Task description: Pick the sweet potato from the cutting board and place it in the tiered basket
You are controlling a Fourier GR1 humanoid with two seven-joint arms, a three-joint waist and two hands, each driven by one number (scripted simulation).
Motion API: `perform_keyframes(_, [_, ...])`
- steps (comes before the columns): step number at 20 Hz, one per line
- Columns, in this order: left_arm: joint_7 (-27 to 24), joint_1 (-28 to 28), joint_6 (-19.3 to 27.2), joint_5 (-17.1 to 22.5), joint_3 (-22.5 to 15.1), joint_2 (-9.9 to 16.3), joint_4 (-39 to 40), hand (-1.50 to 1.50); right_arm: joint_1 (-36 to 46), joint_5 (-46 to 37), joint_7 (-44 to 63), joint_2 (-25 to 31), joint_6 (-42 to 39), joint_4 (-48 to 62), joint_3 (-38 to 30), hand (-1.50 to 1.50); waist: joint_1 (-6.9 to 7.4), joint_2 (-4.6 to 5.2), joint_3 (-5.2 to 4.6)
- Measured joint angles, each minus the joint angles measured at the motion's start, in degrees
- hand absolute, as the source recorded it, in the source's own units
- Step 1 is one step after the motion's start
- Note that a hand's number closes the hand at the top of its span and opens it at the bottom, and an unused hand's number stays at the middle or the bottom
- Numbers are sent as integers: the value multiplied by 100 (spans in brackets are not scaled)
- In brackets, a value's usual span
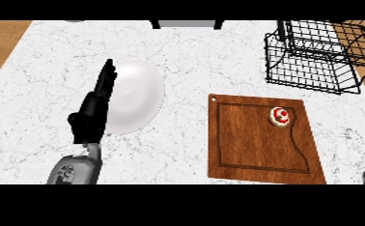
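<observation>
A brown wooden cutting board (257, 138) lies on the marble counter at the right. Near its far right corner sits a small round tan object with a red and white top (279, 116); nothing that looks like a sweet potato shows on the board. The black wire tiered basket (314, 58) stands at the back right, beyond the board. My left hand (92, 109) is at the left, fingers straight and pointing away from me, edge-on beside a white plate, far from the board. My right hand does not show.
A white plate (135, 94) lies left of centre, right next to my left hand. A dark-legged grey object (187, 24) stands at the counter's far edge. Wooden floor (10, 39) shows past the counter's left corner.
</observation>
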State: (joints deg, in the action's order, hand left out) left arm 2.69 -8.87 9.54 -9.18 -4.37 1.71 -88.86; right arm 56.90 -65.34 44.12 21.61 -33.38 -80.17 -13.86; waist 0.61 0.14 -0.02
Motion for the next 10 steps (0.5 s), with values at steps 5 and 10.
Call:
perform_keyframes(5, [-76,1,-24,12,40,2,72,0,-24,-149,-510,403,606,847,30,150,1,2,1])
perform_keyframes(10, [57,55,5,-39,-15,-32,-104,0,-126,-104,-724,561,1024,1421,-149,-150,5,3,3])
